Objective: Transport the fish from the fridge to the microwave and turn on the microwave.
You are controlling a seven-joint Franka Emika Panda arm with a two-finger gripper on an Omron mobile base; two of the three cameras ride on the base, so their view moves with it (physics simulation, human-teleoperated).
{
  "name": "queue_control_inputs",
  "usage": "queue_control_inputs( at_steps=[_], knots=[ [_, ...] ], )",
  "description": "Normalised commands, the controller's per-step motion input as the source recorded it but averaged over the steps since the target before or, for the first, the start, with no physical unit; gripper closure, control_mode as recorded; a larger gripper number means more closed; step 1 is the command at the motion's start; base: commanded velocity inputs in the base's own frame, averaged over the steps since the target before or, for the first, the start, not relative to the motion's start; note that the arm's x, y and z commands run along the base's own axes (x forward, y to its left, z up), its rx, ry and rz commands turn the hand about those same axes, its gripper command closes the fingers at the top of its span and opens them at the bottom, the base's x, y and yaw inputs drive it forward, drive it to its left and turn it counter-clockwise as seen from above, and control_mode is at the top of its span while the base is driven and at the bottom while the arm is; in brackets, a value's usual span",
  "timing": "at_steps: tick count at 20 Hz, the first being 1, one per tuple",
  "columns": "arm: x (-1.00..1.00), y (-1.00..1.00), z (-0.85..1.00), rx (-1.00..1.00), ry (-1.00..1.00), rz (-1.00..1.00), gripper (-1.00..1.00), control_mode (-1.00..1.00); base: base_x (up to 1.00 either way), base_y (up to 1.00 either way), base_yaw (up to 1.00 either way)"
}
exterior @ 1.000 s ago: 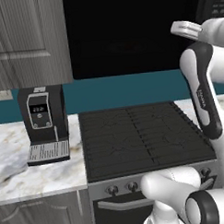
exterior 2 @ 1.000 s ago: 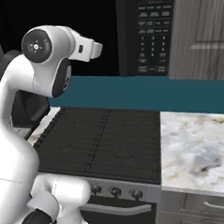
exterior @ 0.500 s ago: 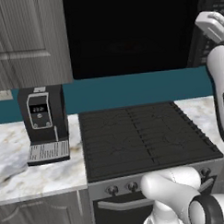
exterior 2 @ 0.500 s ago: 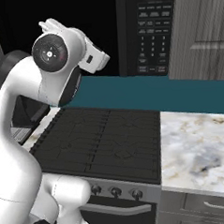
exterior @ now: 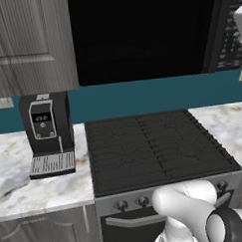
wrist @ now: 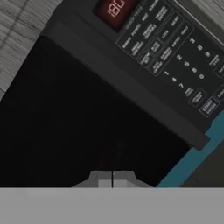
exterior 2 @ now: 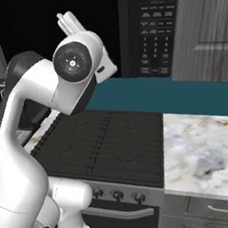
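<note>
- The microwave (exterior: 139, 35) fills the upper middle of the left base view, its dark door closed; a faint reddish smear shows behind the glass, too dim to name.
- Its keypad panel (exterior 2: 155, 34) sits at the top centre of the right base view, a red display above the button rows. In the hand view the same panel runs across the upper right, rolled on a slant.
- The pincer (wrist: 112, 179) is shut, tips pressed together with nothing between them, at the bottom centre of the hand view, facing the door glass left of the panel's edge. In the right base view it rises in the upper left, in front of the door.
- Below the microwave a teal wall strip (exterior: 142, 97) runs across the middle of the frame, leaving open room between the microwave's lower edge and the black stove (exterior: 154, 146).
- The marble tabletop (exterior 2: 202, 151) at the right of the right base view is bare up to its front edge.
- A black coffee machine (exterior: 46, 133) stands at the left of the left base view, close to the stove's left edge.
</note>
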Motion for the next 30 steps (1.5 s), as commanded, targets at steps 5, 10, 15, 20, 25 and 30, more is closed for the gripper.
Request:
queue_control_inputs(
  at_steps=[5, 10, 15, 20, 25, 30],
  knots=[
    [-0.1, -0.23, 0.0, 0.23, 0.0, 0.0, 1.0, -1.0, 0.0, 0.0, 0.0],
    [-0.11, -0.24, 0.0, 0.19, 0.01, 0.0, 1.0, -1.0, 0.0, 0.0, 0.0],
    [-0.02, -0.17, -0.04, 0.2, 0.01, 0.0, 1.0, -1.0, 0.0, 0.0, 0.0],
    [0.0, -0.04, -0.18, 0.16, 0.0, 0.0, 1.0, -1.0, 0.0, 0.0, 0.0],
    [0.0, -0.08, -0.21, 0.14, 0.0, 0.0, 1.0, -1.0, 0.0, 0.0, 0.0],
    [0.0, -0.05, -0.2, 0.04, 0.0, 0.0, 1.0, -1.0, 0.0, 0.0, 0.0]
  ],
)
